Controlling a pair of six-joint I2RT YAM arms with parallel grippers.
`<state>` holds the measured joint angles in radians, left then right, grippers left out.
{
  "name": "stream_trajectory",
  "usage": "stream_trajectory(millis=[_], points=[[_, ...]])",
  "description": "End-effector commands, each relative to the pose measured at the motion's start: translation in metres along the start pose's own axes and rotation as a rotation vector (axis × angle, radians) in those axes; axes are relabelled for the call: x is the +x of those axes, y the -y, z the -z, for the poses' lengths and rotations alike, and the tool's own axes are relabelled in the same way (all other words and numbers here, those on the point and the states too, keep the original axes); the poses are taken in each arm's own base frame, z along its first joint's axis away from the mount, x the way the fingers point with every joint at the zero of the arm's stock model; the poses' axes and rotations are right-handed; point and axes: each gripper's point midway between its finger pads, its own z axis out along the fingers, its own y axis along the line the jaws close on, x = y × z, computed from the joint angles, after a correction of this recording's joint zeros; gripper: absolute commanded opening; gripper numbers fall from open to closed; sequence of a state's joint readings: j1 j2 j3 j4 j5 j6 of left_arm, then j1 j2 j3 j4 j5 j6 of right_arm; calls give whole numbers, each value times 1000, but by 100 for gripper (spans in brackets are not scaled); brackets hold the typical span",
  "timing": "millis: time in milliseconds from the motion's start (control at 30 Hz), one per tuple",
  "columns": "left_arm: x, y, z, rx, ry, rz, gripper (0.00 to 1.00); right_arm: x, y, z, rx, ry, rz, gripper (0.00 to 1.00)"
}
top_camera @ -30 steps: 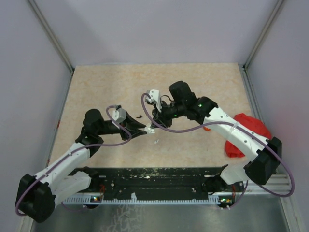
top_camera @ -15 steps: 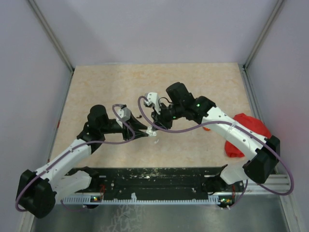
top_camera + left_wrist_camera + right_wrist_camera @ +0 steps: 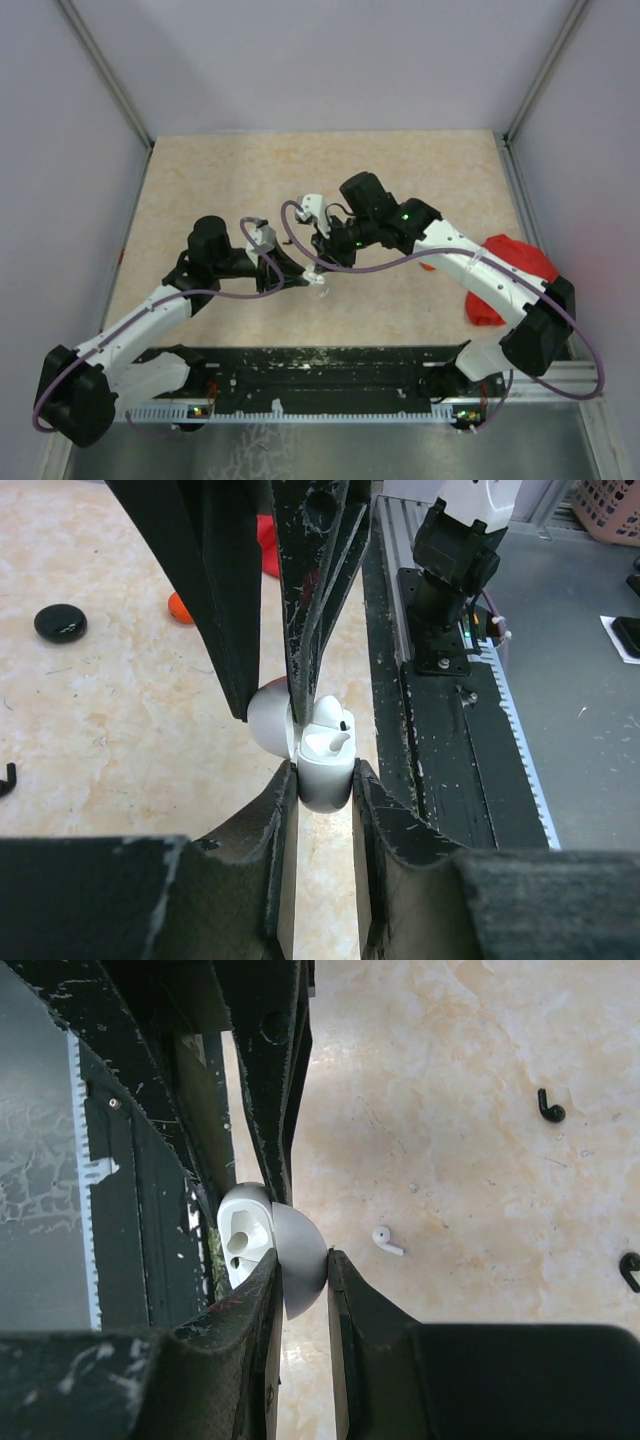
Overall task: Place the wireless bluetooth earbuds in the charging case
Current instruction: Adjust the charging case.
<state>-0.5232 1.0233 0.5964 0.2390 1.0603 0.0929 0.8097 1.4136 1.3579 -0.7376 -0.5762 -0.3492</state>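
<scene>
Left arm [image 3: 150,315] edged right; left hand [image 3: 322,775] grips case [image 3: 325,792], right hand [image 3: 302,1260] its lid [image 3: 268,715]; earbud [image 3: 328,742] lies crosswise inside.

On the beige table [image 3: 200,180] a red cloth lump [image 3: 515,262] is spotted at three o'clock, a white earbud [image 3: 387,1242] laid near centre.
</scene>
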Motion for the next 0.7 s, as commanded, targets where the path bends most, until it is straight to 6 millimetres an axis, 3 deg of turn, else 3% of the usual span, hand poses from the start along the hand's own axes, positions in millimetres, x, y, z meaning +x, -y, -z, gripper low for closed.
stream_trajectory(millis=[0,67,200,367,533,667], points=[[-8,2,-3,27,6,-47,23,-30,-8,6,-30,71,65,0],[-8,2,-3,28,5,-48,15,-31,-8,7,-30,73,63,1],[-5,-2,-2,3,-15,-60,9,-39,-7,13,-2,87,53,19],[2,-28,6,-164,-72,-99,1,-55,2,28,92,131,25,41],[5,-52,15,-313,-99,-110,1,-65,14,42,207,190,-7,50],[6,-79,31,-497,-123,-105,1,-54,29,43,308,183,-62,53]])
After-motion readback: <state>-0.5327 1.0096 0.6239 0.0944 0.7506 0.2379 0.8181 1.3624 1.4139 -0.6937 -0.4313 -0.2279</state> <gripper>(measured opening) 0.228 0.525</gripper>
